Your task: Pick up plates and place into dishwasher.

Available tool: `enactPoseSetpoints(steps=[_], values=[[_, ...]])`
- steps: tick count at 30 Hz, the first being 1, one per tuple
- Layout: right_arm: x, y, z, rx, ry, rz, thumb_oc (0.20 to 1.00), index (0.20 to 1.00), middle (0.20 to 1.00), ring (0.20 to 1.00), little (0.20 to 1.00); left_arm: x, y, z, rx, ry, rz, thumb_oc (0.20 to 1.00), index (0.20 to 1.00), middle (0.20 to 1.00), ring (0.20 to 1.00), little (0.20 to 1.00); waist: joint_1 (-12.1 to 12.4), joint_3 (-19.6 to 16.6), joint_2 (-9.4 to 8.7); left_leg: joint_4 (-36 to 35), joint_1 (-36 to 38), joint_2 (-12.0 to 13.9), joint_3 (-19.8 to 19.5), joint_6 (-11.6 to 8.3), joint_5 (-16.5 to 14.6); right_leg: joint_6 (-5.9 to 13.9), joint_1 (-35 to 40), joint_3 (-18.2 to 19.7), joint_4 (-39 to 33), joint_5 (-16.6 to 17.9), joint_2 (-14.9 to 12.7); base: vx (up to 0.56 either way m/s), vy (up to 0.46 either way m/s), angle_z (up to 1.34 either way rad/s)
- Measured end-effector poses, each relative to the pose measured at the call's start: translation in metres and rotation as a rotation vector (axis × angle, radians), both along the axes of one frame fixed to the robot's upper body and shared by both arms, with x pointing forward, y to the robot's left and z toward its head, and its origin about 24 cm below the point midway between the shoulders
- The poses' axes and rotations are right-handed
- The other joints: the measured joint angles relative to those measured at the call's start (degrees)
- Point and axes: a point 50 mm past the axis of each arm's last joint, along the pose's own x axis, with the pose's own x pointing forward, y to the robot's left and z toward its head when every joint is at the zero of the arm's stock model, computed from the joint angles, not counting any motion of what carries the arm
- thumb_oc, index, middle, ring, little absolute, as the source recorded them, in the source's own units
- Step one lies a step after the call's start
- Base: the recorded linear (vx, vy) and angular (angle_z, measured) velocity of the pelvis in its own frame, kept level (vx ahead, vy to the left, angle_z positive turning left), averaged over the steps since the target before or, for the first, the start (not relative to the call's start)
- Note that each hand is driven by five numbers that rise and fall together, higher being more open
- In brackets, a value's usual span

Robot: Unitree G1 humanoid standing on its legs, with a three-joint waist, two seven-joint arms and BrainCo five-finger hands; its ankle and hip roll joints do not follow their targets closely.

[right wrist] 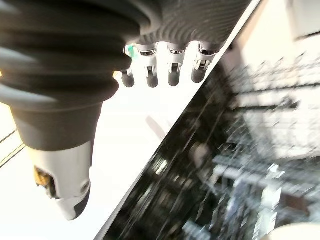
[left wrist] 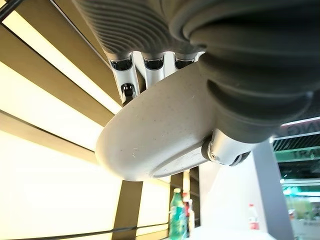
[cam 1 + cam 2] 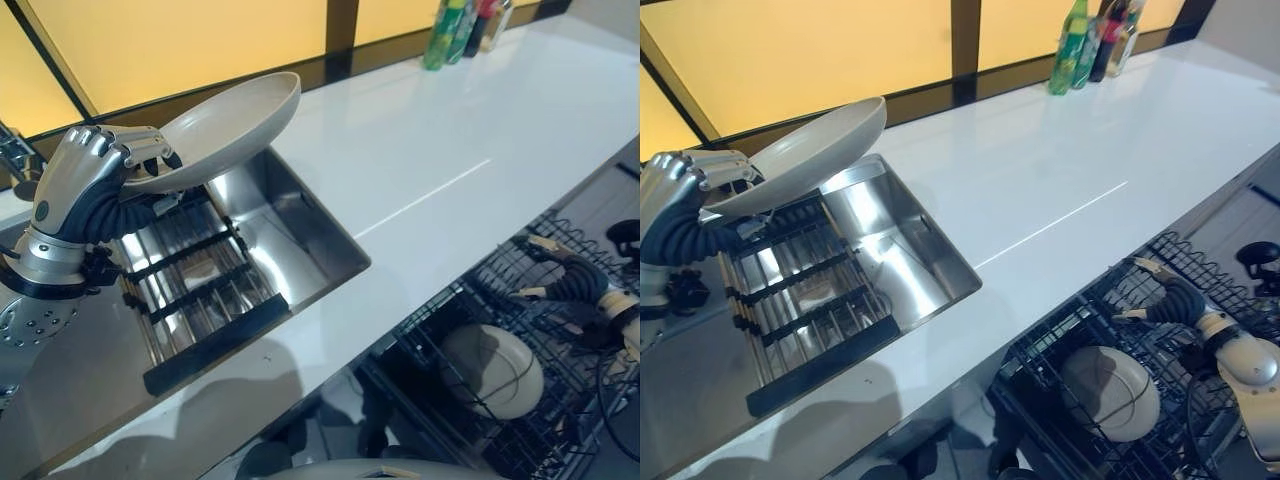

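L hand (image 3: 85, 175) is pinching a beige plate (image 3: 225, 125) by its rim, fingers above and thumb below, holding it tilted over the sink (image 3: 290, 235) and its slatted rack (image 3: 195, 285). White tabletop (image 3: 450, 140) is running to the right, w/ bottles (image 3: 460, 28) at the far edge. R hand (image 3: 560, 280) is moving quickly with fingers spread wide, holding nothing, over the dishwasher rack (image 3: 480, 400), where another plate (image 3: 492, 372) is sitting.

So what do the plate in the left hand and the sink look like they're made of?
Plate: likely glazed ceramic or stoneware; cream, faintly speckled, low sheen. It could also be melamine. Sink: stainless steel, brushed, with mirror-like reflections.
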Motion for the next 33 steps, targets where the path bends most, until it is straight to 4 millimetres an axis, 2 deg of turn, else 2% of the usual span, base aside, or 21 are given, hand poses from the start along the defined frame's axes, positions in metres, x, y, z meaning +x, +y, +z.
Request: enactPoseSetpoints(steps=[5,7,10,13,17,20,22,27,33], values=[[-0.030,-0.029,-0.015,-0.021,0.115,-0.138,1.000,1.000,1.000,1.000,1.000,-0.001,0.001,-0.005,-0.018,0.031,-0.011,0.200,0.200,0.200,0.200,0.200,-0.72,-0.85,0.97,-0.02,0.36,-0.03,0.91,0.10,-0.05,0.06,-0.16,0.89,0.07,-0.01,-0.02,-0.01,-0.016,-0.10],[-0.039,-0.037,-0.015,-0.034,0.126,-0.170,1.000,1.000,1.000,1.000,1.000,-0.003,0.001,-0.008,-0.016,0.043,-0.017,0.200,0.200,0.200,0.200,0.200,-1.83,-1.11,1.53,-0.45,1.08,0.15,1.79,0.08,-0.07,0.05,-0.12,1.76,0.06,-0.01,0.11,0.00,0.009,-0.19],[-0.046,-0.044,-0.007,-0.070,0.067,-0.207,1.000,1.000,1.000,1.000,1.000,-0.004,0.001,-0.011,-0.021,0.059,-0.025,0.200,0.200,0.200,0.200,0.200,-2.84,-1.61,2.26,-0.85,1.44,0.26,2.57,0.36,-0.59,0.08,-0.08,2.51,0.06,-0.02,0.19,0.00,0.016,-0.15],[-0.043,-0.045,0.008,-0.117,-0.105,-0.236,1.000,1.000,1.000,1.000,1.000,-0.004,0.002,-0.010,-0.040,0.064,-0.027,0.200,0.200,0.200,0.200,0.200,-3.87,-1.85,2.48,-1.20,2.22,0.43,3.51,0.35,-0.67,0.08,-0.02,3.45,0.07,0.01,0.31,0.01,0.046,-0.17],[-0.026,-0.021,0.046,-0.129,-0.450,-0.147,1.000,1.000,1.000,1.000,1.000,-0.003,0.002,-0.009,-0.050,0.075,-0.030,0.200,0.200,0.200,0.200,0.200,-4.43,-1.97,2.66,-1.42,2.71,0.43,3.86,0.39,-0.74,0.13,-0.10,3.84,0.07,0.05,0.31,0.04,0.101,-0.08],[-0.013,0.007,0.077,-0.109,-0.686,-0.009,1.000,1.000,1.000,1.000,1.000,-0.001,-0.002,-0.011,-0.077,0.102,-0.056,0.200,0.200,0.200,0.200,0.200,-3.54,-2.31,2.83,-1.44,2.93,0.22,3.88,0.42,-0.75,0.17,-0.20,3.82,0.10,0.04,0.16,0.07,0.109,0.01],[-0.008,0.019,0.089,-0.095,-0.778,0.053,1.000,1.000,1.000,1.000,1.000,0.003,-0.006,-0.010,-0.080,0.111,-0.081,0.200,0.200,0.200,0.200,0.200,-2.64,-2.69,2.84,-1.42,2.91,0.05,3.77,0.29,-0.65,0.27,-0.16,3.66,0.14,-0.04,-0.01,0.07,0.108,0.03],[0.006,0.044,0.102,-0.041,-0.897,0.177,1.000,1.000,1.000,1.000,1.000,0.011,-0.020,-0.008,-0.107,0.145,-0.169,0.200,0.200,0.200,0.200,0.200,-0.29,-2.94,2.91,-0.42,2.21,-0.41,2.86,0.77,-0.93,0.59,-0.23,2.79,1.36,-0.71,-0.33,0.05,0.130,0.11],[0.023,0.078,0.102,0.049,-0.872,0.372,1.000,1.000,1.000,1.000,1.000,0.021,-0.043,-0.010,-0.137,0.263,-0.321,0.200,0.200,0.200,0.200,0.200,1.15,-2.89,3.06,3.84,-1.11,-2.02,0.79,1.92,-2.39,1.34,-4.98,2.05,11.59,-4.23,-2.44,0.01,0.120,0.15]])
